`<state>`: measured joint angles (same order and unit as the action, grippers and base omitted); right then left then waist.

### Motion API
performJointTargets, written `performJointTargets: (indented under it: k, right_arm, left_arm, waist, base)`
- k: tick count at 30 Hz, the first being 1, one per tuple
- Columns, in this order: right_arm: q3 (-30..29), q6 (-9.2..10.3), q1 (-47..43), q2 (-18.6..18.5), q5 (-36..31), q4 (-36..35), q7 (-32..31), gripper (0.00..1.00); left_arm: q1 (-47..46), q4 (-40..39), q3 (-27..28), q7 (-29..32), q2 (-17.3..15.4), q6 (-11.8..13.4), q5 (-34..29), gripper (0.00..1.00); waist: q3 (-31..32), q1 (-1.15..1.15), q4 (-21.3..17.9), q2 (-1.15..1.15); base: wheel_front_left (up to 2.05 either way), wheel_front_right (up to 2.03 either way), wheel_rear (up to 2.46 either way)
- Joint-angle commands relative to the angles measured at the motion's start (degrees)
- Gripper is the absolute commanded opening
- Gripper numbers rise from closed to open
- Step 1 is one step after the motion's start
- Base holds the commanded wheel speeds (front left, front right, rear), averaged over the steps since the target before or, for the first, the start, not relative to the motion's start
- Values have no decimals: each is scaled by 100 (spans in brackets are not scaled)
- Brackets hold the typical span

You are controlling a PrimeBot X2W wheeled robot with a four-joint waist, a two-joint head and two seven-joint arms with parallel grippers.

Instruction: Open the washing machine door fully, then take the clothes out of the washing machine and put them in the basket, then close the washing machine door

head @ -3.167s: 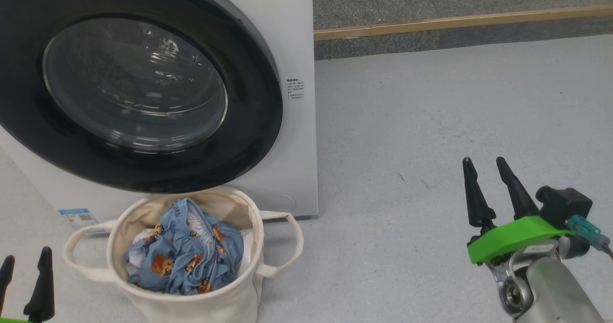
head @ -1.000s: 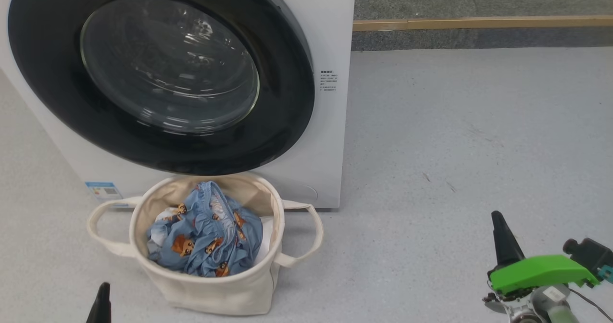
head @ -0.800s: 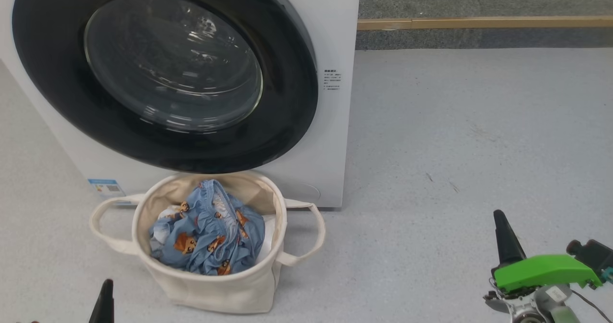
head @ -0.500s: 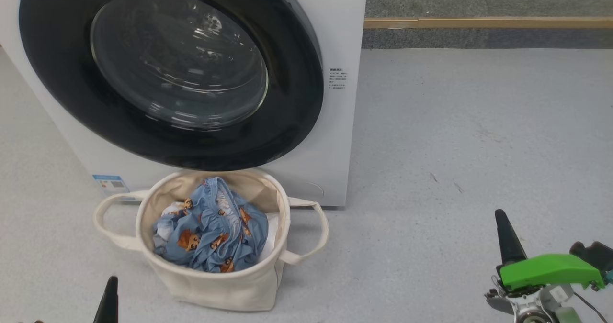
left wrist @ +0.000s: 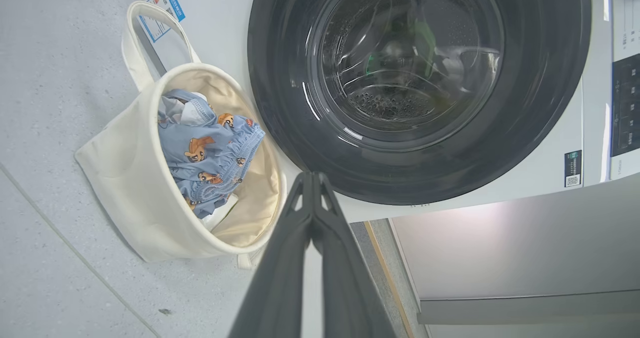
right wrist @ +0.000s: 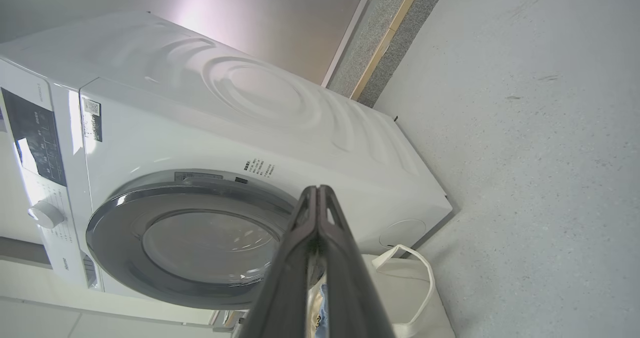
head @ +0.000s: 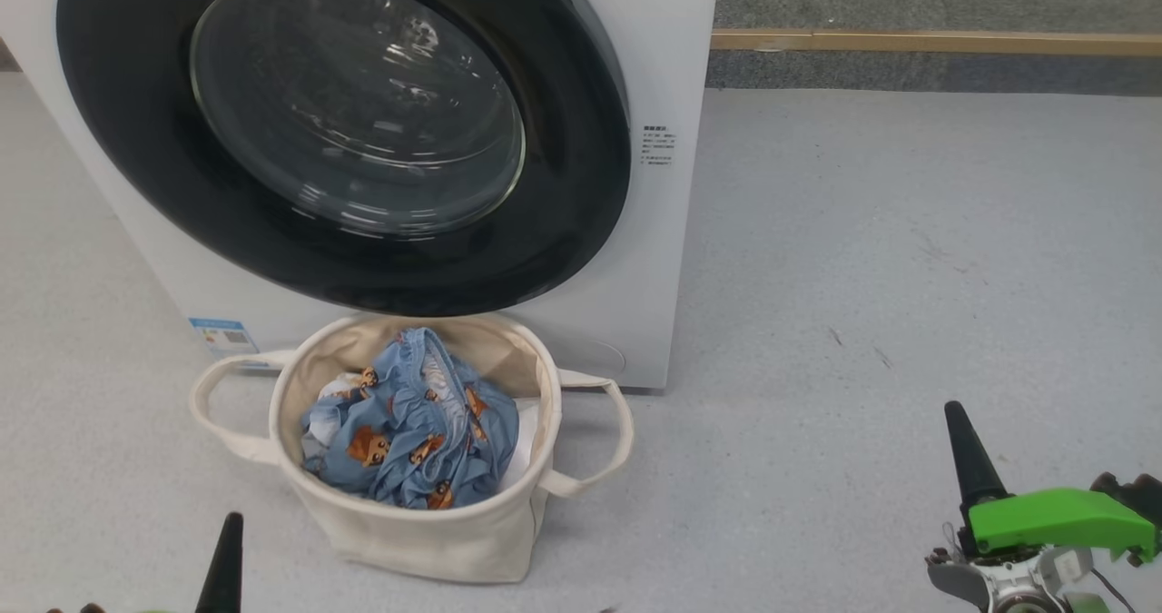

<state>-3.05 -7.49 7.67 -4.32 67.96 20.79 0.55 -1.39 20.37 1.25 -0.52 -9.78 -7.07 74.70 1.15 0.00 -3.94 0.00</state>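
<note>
You have the washing machine door (head: 354, 104) shut flat against the front of the washing machine (head: 672, 41). The basket (head: 427, 540) stands on the grey floor (head: 862, 277) just in front of it, under the door's lower rim, so it sits between your left gripper (left wrist: 311, 178) and the foot of the machine. The clothes (head: 408, 422) lie bunched inside the basket, with some white fabric (head: 521, 445) beside them. Both pairs of jaws are pressed together on nothing: each wrist view has its two fingers meeting at the tips. Your right gripper (right wrist: 317, 190) sits low over bare floor, well apart from the basket. A wooden strip (head: 935, 43) runs along the floor's far edge beside the machine. The head view gives you the blue label (head: 222, 333) low on the machine's front. The left wrist view looks through the glass to the perforated drum (left wrist: 395, 102) and takes in the dark control panel (left wrist: 626, 105). The right wrist view adds the white knob (right wrist: 45, 214) and the embossed side panel (right wrist: 260, 92).
</note>
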Motion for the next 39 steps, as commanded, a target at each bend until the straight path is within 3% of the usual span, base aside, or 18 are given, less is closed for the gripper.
performJointTargets:
  k: [1, 39]
  right_arm:
    - [25, 0, 99, -5, 181, -248, -55, 0]
    - [-345, 0, -145, 143, 2391, -671, -698, 0]
  left_arm:
    - [-324, -237, 214, 54, -17, -29, 131, 0]
    - [-479, -626, 526, 695, 682, -42, 1723, 0]
  waist:
    - [-7, 0, 18, 0]
    - [-131, 0, 389, 0]
  base:
    - [0, 0, 0]
    - [0, 0, 0]
